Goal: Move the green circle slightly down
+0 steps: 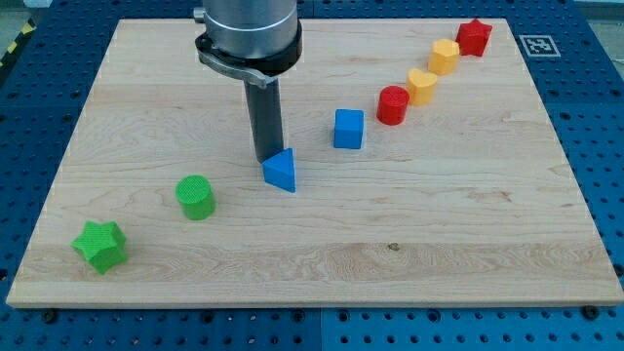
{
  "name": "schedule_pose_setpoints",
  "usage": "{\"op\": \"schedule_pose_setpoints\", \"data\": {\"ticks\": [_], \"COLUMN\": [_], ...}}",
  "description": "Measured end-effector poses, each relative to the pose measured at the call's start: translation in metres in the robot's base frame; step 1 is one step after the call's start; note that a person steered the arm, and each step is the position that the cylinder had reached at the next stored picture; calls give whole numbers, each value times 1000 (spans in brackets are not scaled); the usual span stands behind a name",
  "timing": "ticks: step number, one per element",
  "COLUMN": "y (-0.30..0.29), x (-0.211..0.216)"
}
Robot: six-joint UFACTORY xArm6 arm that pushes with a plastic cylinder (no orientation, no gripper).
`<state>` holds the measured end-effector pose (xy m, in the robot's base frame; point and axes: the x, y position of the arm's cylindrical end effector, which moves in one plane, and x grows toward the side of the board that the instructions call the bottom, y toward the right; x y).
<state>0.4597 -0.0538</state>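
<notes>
Green circle [195, 197]: short upright cylinder, lower-left part of the bench [468, 244], clear of all else.
Green star [100, 245]: at about 8 o'clock from the green circle, near it but apart, by the bench's bottom-left corner.
Blue triangle [281, 171]: at about 2 o'clock from the green circle, near mid-bench.
Blue cube [348, 129]: at 2 o'clock from the blue triangle, apart from it.
Red cylinder [393, 105], yellow block [422, 86], second yellow block [445, 56], red star [474, 37]: one diagonal row rising toward 2 o'clock to the bench's top-right corner; the red cylinder and the first yellow block sit just beside each other, contact cannot be told.
Bench: pale wooden board with visible grain and a small dark knot low in the middle.
Surround: blue perforated plate [604, 175] on every side; a black-and-white marker [534, 44] off the top-right corner.
Arm: grey cylindrical housing [246, 34] enters at the view's top, the dark rod hanging straight down.
Tool: a plain rod, holding nothing. Its tip [267, 161] stands just at 10 o'clock of the blue triangle, seemingly against it, and well apart from the green circle, at its 2 o'clock.
</notes>
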Motion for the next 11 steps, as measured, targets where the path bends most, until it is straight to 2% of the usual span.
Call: {"op": "schedule_pose_setpoints", "data": {"ticks": [1,3,8,11], "y": [-10,-108,-108,-88], "x": [1,1,28,39]}}
